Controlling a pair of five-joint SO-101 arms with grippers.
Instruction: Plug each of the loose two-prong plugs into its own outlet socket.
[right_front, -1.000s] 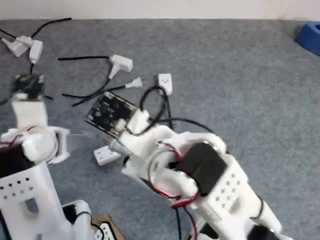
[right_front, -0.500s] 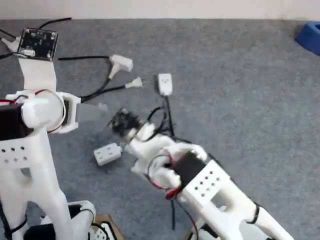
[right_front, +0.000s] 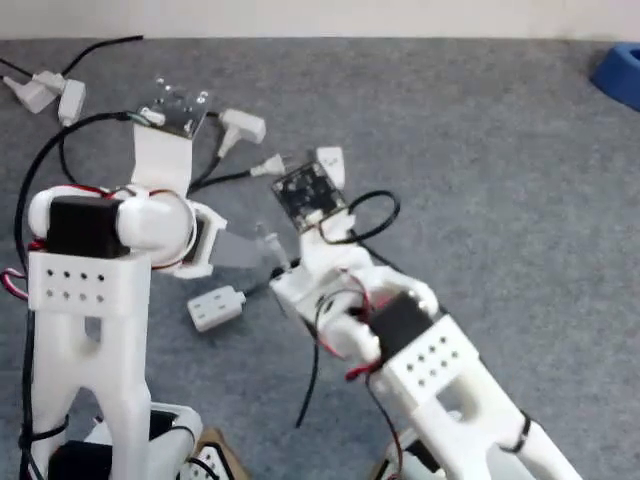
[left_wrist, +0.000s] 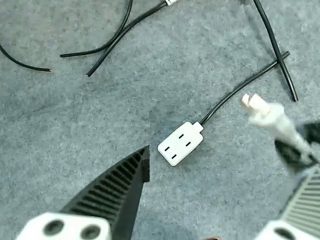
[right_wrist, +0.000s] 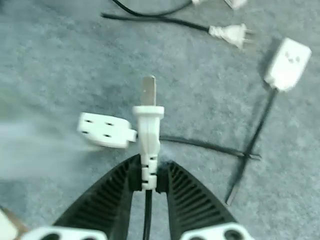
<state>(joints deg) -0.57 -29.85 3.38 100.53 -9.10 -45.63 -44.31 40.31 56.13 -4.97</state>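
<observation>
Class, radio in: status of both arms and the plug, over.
Right gripper jaws shut on plug. Left gripper jaws open above outlet socket. No obstruction seen between them.

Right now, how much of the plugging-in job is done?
Some plugs look plugged in already. The right end effector holds one plug, prongs out, near the outlet socket on the carpet. Left to do: a loose plug and a second socket, lying apart.

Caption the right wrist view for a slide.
Right tool holds a plug, prongs outward, near a socket on the carpet.
</observation>
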